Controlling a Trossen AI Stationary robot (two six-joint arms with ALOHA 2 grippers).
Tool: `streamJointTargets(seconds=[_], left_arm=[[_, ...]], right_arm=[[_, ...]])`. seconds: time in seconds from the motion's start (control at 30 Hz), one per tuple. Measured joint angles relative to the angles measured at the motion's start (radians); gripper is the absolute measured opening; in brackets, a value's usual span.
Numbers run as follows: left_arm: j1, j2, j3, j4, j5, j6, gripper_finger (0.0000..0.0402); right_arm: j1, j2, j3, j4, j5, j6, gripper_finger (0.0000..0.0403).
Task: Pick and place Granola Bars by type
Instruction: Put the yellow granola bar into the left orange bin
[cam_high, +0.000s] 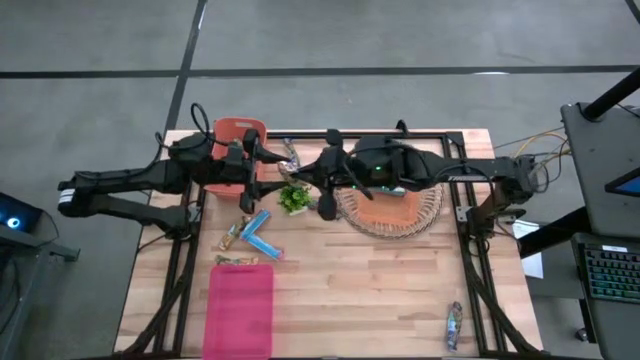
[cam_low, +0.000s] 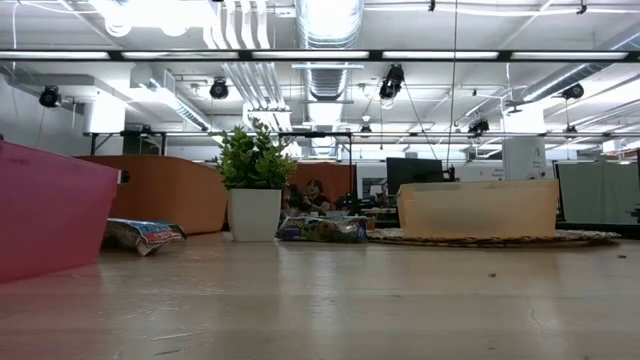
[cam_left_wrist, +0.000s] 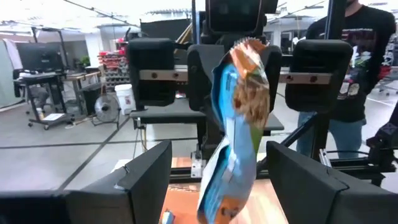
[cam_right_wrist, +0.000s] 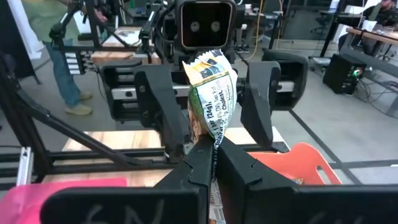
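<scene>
Right gripper (cam_right_wrist: 214, 158) is clamped on one Granola Bar (cam_right_wrist: 211, 93), holding it upright in mid-air near the orange bin (cam_high: 238, 130). Left gripper (cam_left_wrist: 217, 152) faces it with fingers apart on either side of the wrapper, probably positioned for a handover toward that bin.

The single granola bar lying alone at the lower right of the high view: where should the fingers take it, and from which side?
Grip the lone bar at its middle, coming straight down from above. It lies flat on the table, long and narrow, with nothing beside it, so the fingers close across its short width. The right gripper is now shut on another bar.
</scene>
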Motion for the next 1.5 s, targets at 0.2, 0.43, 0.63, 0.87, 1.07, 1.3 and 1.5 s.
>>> streamJointTargets(seconds=[0.2, 0.43, 0.63, 0.87, 1.07, 1.3, 1.5], left_arm=[[0.000, 0.000, 0.000, 0.002, 0.045, -0.036, 0.0242], [-0.001, 0.010, 0.000, 0.000, 0.058, -0.056, 0.0235], [-0.001, 0.015, 0.000, 0.001, 0.058, -0.065, 0.0200], [-0.001, 0.016, 0.000, 0.001, 0.048, -0.088, 0.0168], [-0.001, 0.016, 0.000, 0.002, 0.033, -0.101, 0.0133], [0.000, 0.016, 0.000, 0.001, 0.033, -0.101, 0.0082], [0.000, 0.016, 0.000, 0.001, 0.033, -0.101, 0.0049]], right_arm=[[-0.007, 0.031, 0.087, -0.084, 0.000, -0.023, 0.0008], [-0.016, 0.050, 0.135, -0.102, 0.000, -0.040, 0.0008], [-0.016, 0.066, 0.141, -0.103, 0.000, -0.052, 0.0008], [-0.015, 0.079, 0.150, -0.100, -0.005, -0.048, 0.0008], [-0.015, 0.079, 0.149, -0.097, -0.008, -0.048, 0.0009], [-0.014, 0.079, 0.149, -0.094, -0.008, -0.052, 0.0009], [-0.015, 0.079, 0.149, -0.094, -0.039, -0.111, 0.0018]])
